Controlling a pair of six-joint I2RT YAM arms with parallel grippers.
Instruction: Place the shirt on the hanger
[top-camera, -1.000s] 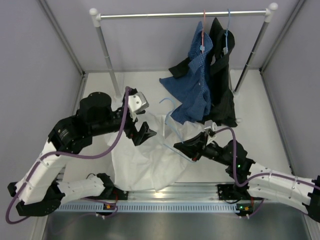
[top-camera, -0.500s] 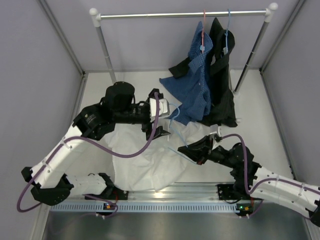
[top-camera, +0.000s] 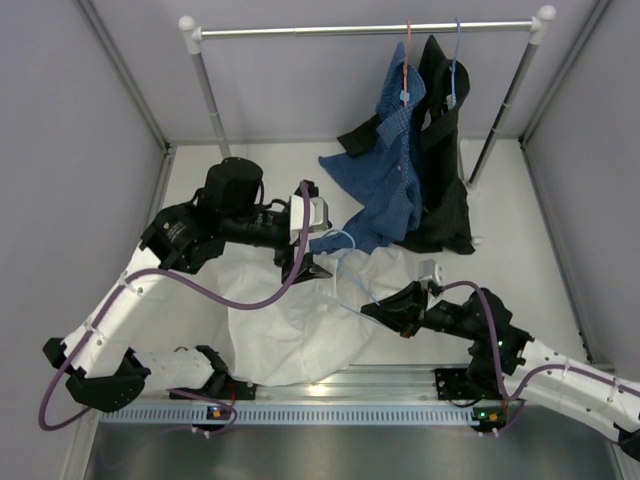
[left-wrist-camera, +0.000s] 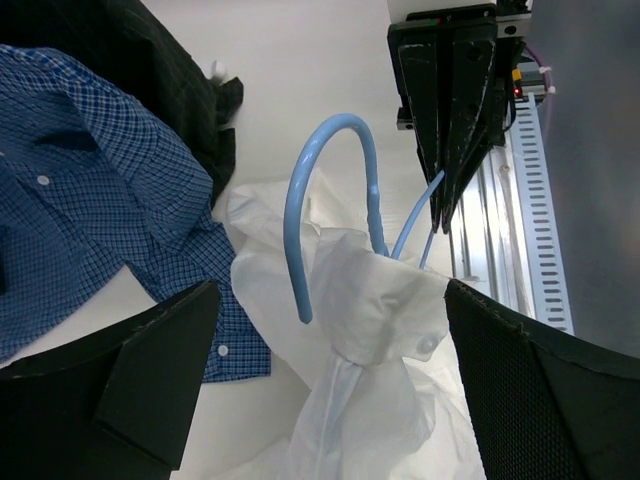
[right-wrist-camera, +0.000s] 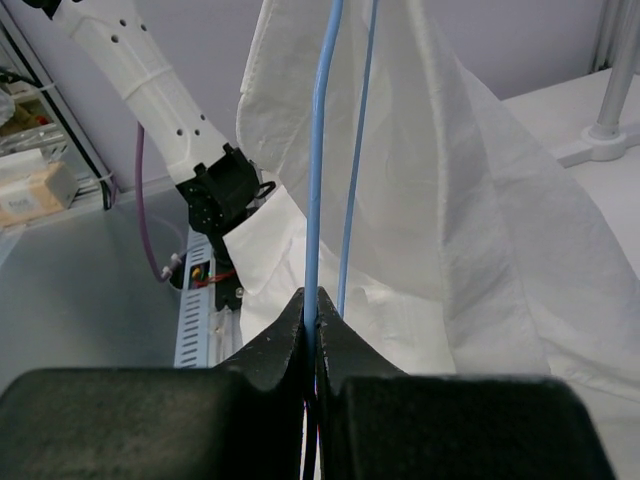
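Note:
The white shirt (top-camera: 300, 325) hangs from the held hanger, its lower part on the table. Its collar is bunched round the neck of the light-blue hanger (top-camera: 342, 238), whose hook sticks up out of the cloth. In the left wrist view the hook (left-wrist-camera: 330, 190) rises above the buttoned collar (left-wrist-camera: 385, 300). My left gripper (top-camera: 305, 266) is open, its fingers (left-wrist-camera: 140, 380) spread wide either side of the collar cloth, not touching it. My right gripper (top-camera: 397, 312) is shut on the hanger's lower wire (right-wrist-camera: 314, 180), with the shirt (right-wrist-camera: 480, 200) draped beside it.
A blue checked shirt (top-camera: 385, 180) and a black garment (top-camera: 440, 170) hang from the rail (top-camera: 370, 30) at the back right and trail onto the table beside the hanger. The rail posts (top-camera: 215, 110) stand at both back sides. Grey walls enclose the table.
My left arm has swung right from the shirt's left side to the hanger's hook, jaws open. My right gripper has drawn the hanger and shirt slightly nearer and rightward.

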